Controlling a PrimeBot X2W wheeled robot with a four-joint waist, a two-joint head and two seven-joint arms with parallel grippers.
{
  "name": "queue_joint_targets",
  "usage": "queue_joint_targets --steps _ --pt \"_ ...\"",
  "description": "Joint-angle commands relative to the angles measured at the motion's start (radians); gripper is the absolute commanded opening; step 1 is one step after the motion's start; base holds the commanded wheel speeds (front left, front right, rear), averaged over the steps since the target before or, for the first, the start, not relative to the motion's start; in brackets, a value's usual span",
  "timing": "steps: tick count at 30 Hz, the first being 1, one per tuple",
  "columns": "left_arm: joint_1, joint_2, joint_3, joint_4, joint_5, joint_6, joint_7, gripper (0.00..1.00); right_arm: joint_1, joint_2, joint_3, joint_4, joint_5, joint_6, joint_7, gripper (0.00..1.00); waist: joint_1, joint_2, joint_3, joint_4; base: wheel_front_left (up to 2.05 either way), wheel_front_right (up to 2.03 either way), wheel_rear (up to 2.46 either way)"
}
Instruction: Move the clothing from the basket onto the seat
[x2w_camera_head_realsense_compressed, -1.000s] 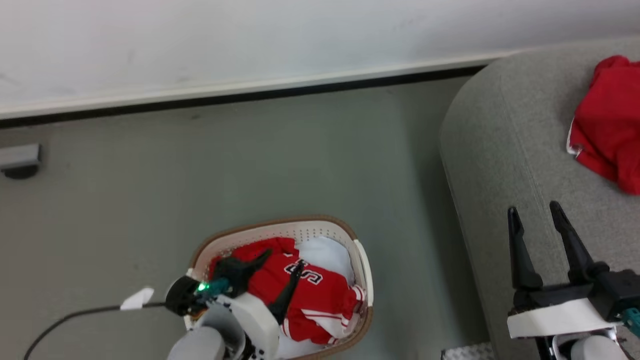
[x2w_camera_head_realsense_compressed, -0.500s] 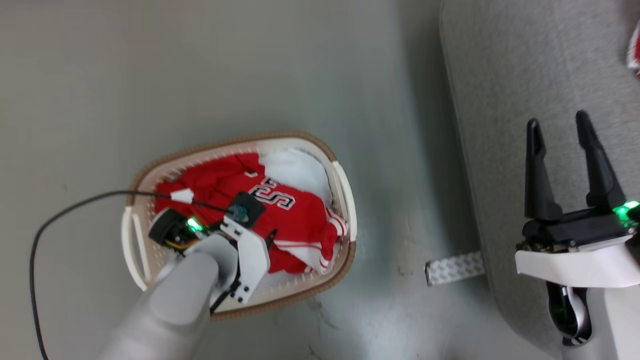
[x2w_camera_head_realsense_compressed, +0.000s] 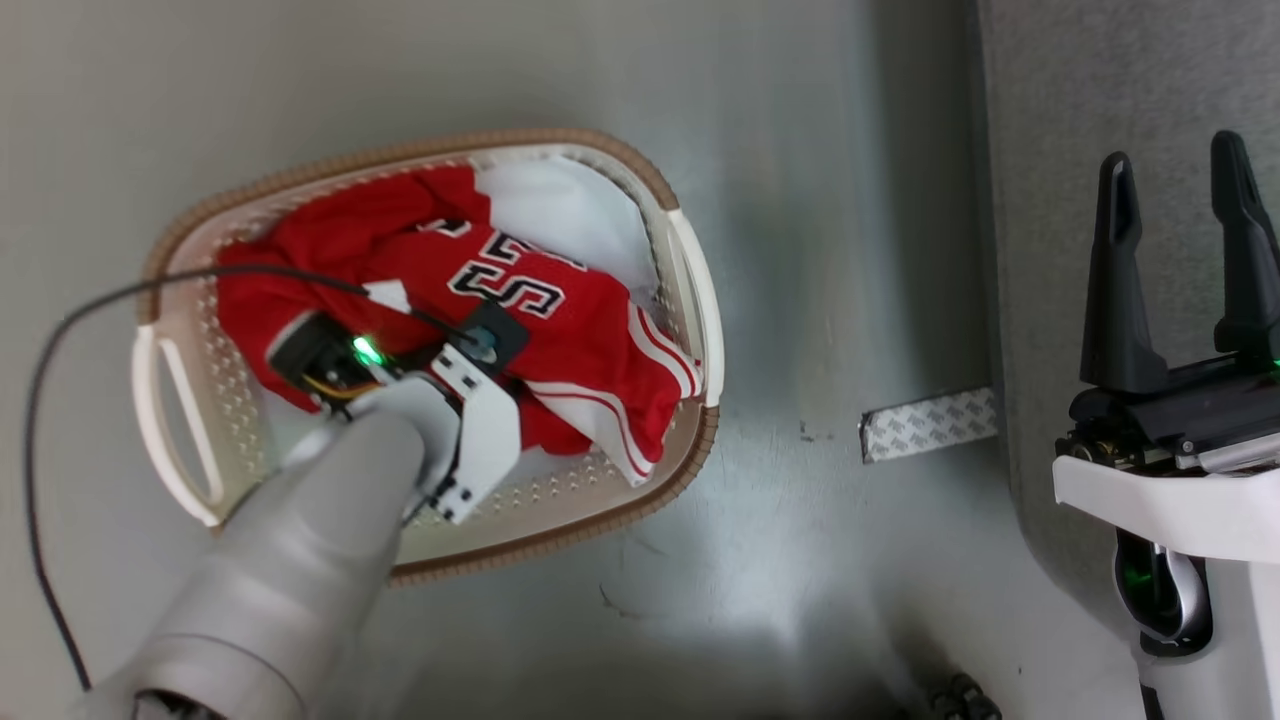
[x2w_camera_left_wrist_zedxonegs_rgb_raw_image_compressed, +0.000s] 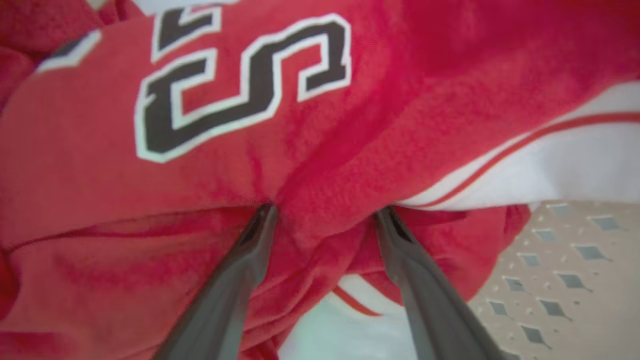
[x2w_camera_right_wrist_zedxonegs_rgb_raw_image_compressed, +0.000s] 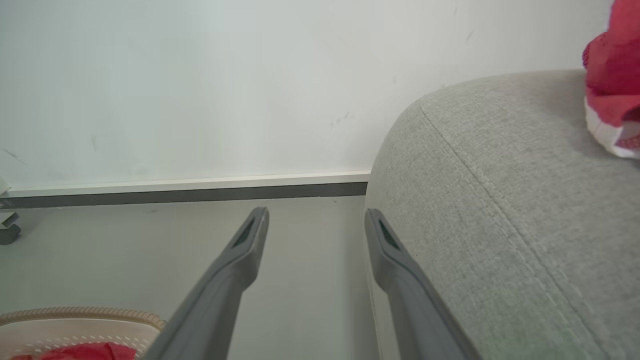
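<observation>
- Your left gripper (x2w_camera_left_wrist_zedxonegs_rgb_raw_image_compressed: 325, 210) is spread wide, tips pressed into the red clothing (x2w_camera_left_wrist_zedxonegs_rgb_raw_image_compressed: 310, 165) heaped in the basket (x2w_camera_head_realsense_compressed: 690, 290) — a ridge of cloth sits between the fingers, not yet pinched
- Close firmly on that ridge before you lift
- Raise it straight up to clear the rim, then swing toward the seat (x2w_camera_right_wrist_zedxonegs_rgb_raw_image_compressed: 500, 200)
- Your right gripper (x2w_camera_head_realsense_compressed: 1172, 150) hangs open and empty beside the seat — keep it out of the path
</observation>
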Motion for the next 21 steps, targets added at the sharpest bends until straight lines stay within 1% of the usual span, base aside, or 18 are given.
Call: queue_joint_targets --steps 1,4,5,6,10,14,17,21 --pt "-0.021 0.011 -0.003 0.014 0.015 0.003 -0.010 1.00 -0.011 -0.001 0.000 -0.012 0.008 -0.002 0.001 1.00 -0.0002 0.0000 0.035 -0.007 0.00 0.00 0.00" --pt "-0.046 0.006 0.004 0.033 -0.001 0.014 -0.046 1.00 -0.003 -0.001 -0.008 -0.022 0.010 -0.002 0.001 1.00 -0.0002 0.0000 0.050 -0.009 0.00 0.00 0.00" --pt "-0.051 0.003 0.006 0.042 -0.007 0.016 -0.054 0.13 0.001 -0.001 -0.011 -0.021 0.012 -0.002 0.001 1.00 -0.0002 0.0000 0.052 -0.010 0.00 0.00 0.00" --pt "-0.055 -0.002 0.009 0.049 -0.014 0.016 -0.065 0.00 0.006 -0.001 -0.014 -0.018 0.014 -0.002 0.001 1.00 -0.0002 0.0000 0.053 -0.010 0.00 0.00 0.00" --pt "-0.053 -0.028 0.019 0.073 -0.038 0.010 -0.109 0.00 0.020 -0.002 -0.026 0.003 0.020 -0.002 0.001 1.00 -0.0002 0.0000 0.031 0.000 0.00 0.00 0.00" --pt "-0.022 -0.056 0.040 0.083 -0.083 0.010 -0.173 0.00 0.032 -0.003 -0.027 0.031 0.024 -0.002 0.001 1.00 -0.0002 0.0000 -0.039 0.020 0.00 0.00 0.00" --pt "0.021 -0.074 0.055 0.090 -0.113 0.008 -0.218 0.00 0.047 -0.002 -0.032 0.066 0.013 -0.002 0.001 1.00 -0.0002 0.0000 -0.123 0.036 0.00 0.00 0.00" --pt "0.091 -0.092 0.077 0.090 -0.164 0.005 -0.262 0.00 0.089 -0.002 -0.049 0.108 0.016 -0.002 0.001 1.00 -0.0002 0.0000 -0.264 0.057 0.00 0.00 0.00"
